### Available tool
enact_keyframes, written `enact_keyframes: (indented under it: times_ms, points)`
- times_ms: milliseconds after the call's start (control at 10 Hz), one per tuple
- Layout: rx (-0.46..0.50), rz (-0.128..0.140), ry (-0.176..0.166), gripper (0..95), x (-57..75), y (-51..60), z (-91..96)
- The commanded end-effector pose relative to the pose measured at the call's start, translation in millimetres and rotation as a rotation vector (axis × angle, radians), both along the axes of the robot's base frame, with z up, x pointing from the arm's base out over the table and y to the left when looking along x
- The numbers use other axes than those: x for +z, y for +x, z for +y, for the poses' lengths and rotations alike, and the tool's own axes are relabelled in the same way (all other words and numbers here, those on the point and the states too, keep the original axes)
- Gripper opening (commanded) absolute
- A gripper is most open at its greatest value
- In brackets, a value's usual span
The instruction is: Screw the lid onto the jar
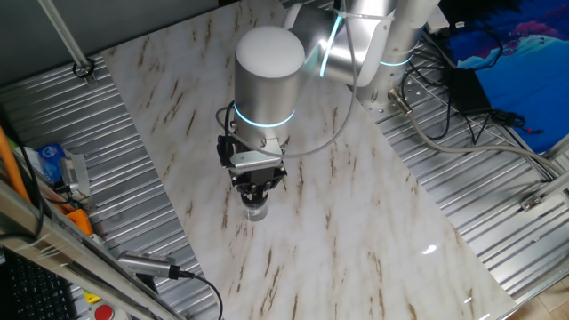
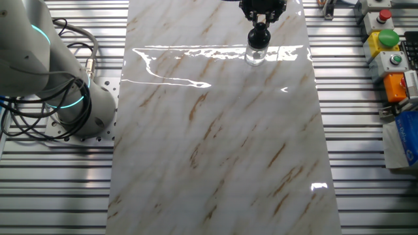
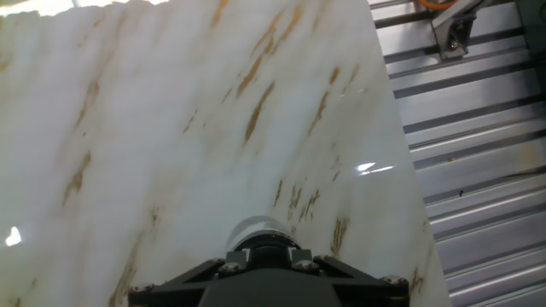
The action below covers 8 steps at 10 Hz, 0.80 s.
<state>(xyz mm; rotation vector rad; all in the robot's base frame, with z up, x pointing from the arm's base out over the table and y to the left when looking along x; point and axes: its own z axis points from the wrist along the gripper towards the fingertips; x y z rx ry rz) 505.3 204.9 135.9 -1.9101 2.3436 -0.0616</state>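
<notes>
1. The marble-patterned table [image 2: 215, 163] spreads out under the pincer on every side, with ribbed metal decking beyond its edges.
2. The robot arm [image 1: 267, 80] hangs straight above the pincer, its wrist pointing down at the tabletop, so in one fixed view the wrist hides most of what lies beneath.
3. The pincer [image 2: 260, 19] points straight down. Its fingers look closed in on the lid, though no view shows the fingertips cleanly, so I judge rather than see that it grips the lid.
4. The jar [image 2: 256, 53] hangs upright directly below the pincer, its long axis vertical and in line with the wrist. That alignment is what a turning move depends on.
5. The lid [image 2: 260, 31] sits between the fingers and the jar's mouth, apparently seated on it; whether the threads have caught cannot be told.
6. The other fixed view shows jar, lid and fingers stacked in side profile. The hand view shows only the jar's rounded edge [image 3: 256, 228] peeking past the finger mount, confirming it is centred.
</notes>
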Motion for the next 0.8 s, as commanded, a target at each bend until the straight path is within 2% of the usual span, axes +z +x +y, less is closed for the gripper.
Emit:
enact_keyframes:
  times_ms: [100,300,400,800]
  points:
    - [0.001,0.000,0.000,19.0,-0.6,-0.3,-0.1]
    - [0.012,-0.001,-0.002,19.0,-0.7,-0.1,-0.3]
    - [0.018,-0.001,-0.004,38.0,-0.8,0.0,-0.4]
    - [0.051,0.005,0.006,38.0,-5.8,2.7,-4.6]
